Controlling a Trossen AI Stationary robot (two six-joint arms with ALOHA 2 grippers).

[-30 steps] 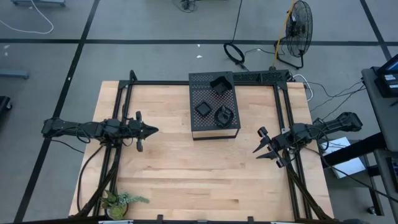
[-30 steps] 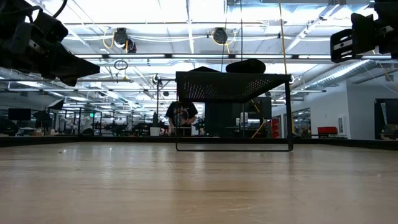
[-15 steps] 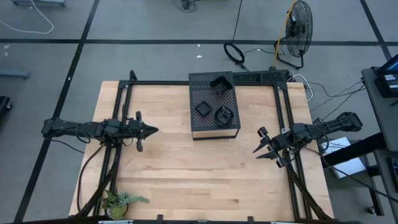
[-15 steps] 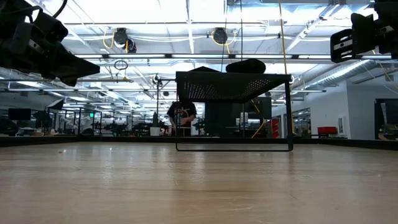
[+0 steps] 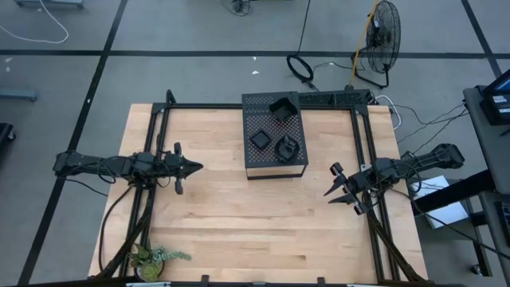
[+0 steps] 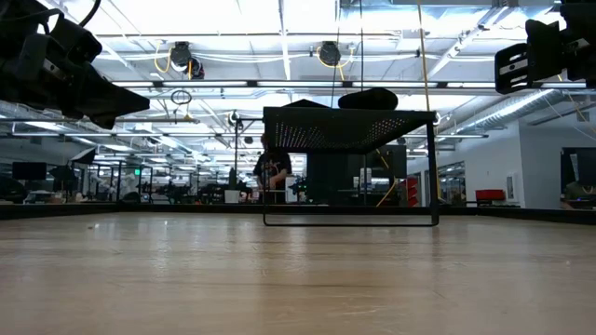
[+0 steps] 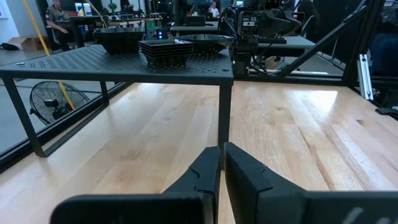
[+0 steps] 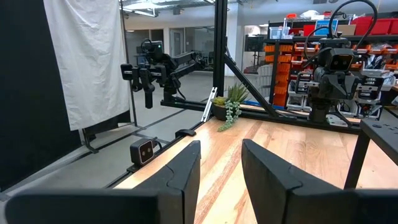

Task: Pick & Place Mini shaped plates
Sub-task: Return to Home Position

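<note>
One little stack of plates and two bowls are sitting on top of the perforated shelf point(image 5: 256, 118), back-middle of the table point(image 5: 239, 223). Left gripper point(image 5: 195, 167) hangs over the table's left side, jaws pretty much pressed together with nothing in them. Right gripper point(image 5: 333, 183) is over by the right edge, jaws apart, empty too.

Open surface point(image 5: 263, 223) is left across middle and front; passage is barred by the perforated shelf point(image 5: 255, 119) at far centre and the plant point(image 5: 155, 257) at the near left corner.
</note>
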